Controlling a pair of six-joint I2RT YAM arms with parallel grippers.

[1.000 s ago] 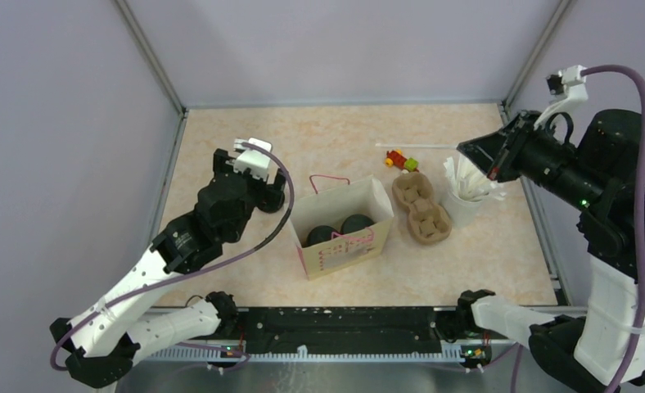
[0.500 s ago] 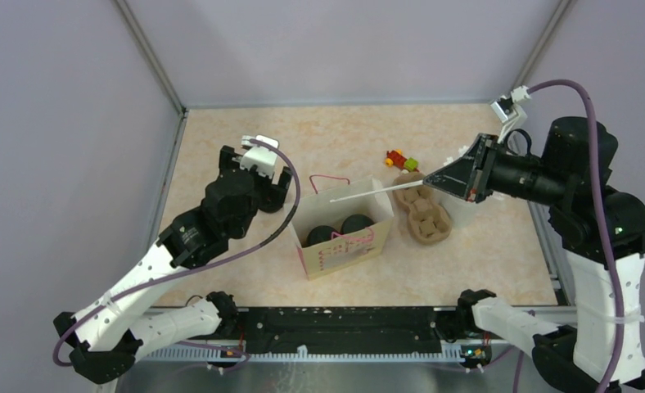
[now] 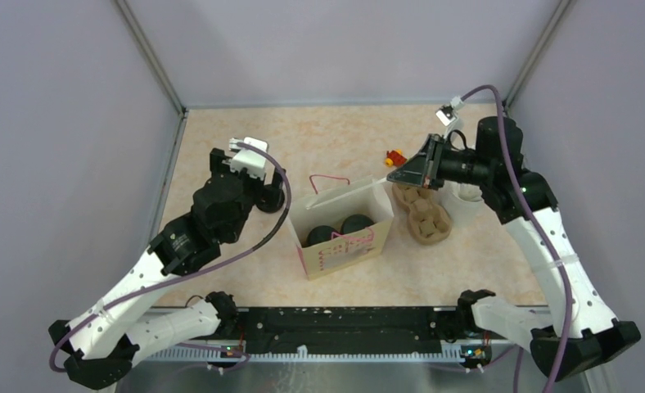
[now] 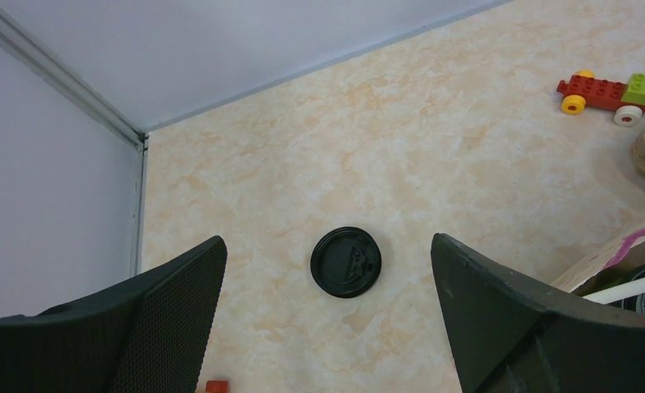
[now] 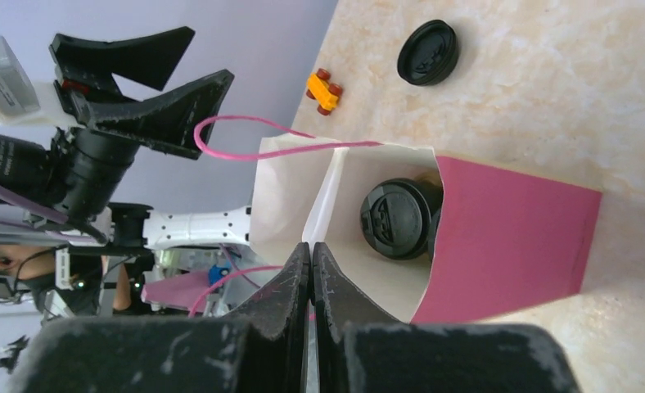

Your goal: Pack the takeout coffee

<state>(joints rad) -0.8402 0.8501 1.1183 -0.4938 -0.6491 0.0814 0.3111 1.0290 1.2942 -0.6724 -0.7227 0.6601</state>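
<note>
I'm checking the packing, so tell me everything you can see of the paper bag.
The paper bag stands upright and open on the table, cream card with a pink-printed near face and pink cord handles. Two lidded black cups sit side by side inside. The white straw pinched in the shut right tool reaches over its far rim; contact is unclear. The brown carrier sits beside its right side.

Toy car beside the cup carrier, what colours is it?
The toy car is red with a green block, yellow and white wheels. Clearest in left wrist view.
</note>
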